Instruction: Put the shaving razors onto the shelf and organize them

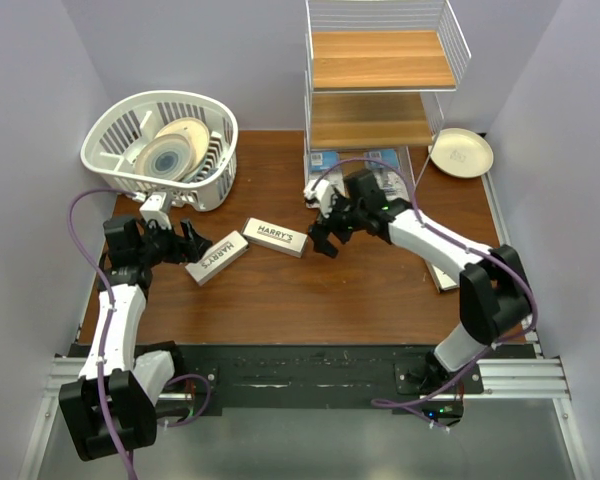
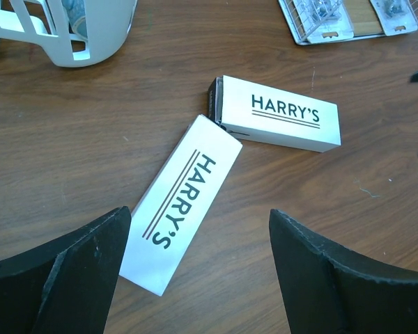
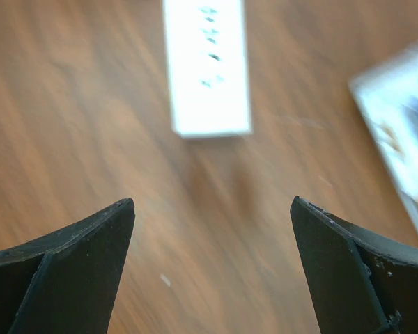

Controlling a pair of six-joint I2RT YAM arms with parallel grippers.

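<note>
Two white "HARRY'S" razor boxes lie on the brown table, touching end to corner: one (image 1: 217,257) (image 2: 181,209) slanted, the other (image 1: 276,237) (image 2: 279,113) further right. My left gripper (image 1: 185,243) (image 2: 198,278) is open and empty, just left of the slanted box. My right gripper (image 1: 325,235) (image 3: 212,264) is open and empty, right of the second box, which shows blurred in the right wrist view (image 3: 207,66). Blue-white blister packs (image 1: 360,165) (image 2: 320,17) lie at the foot of the white wire shelf (image 1: 380,75). Its upper two wooden tiers are bare. I see no third box.
A white slatted basket (image 1: 115,160) (image 2: 104,31) with round plates stands at the back left. A cream plate (image 1: 461,152) lies right of the shelf. A flat pack (image 1: 442,277) lies partly under the right arm.
</note>
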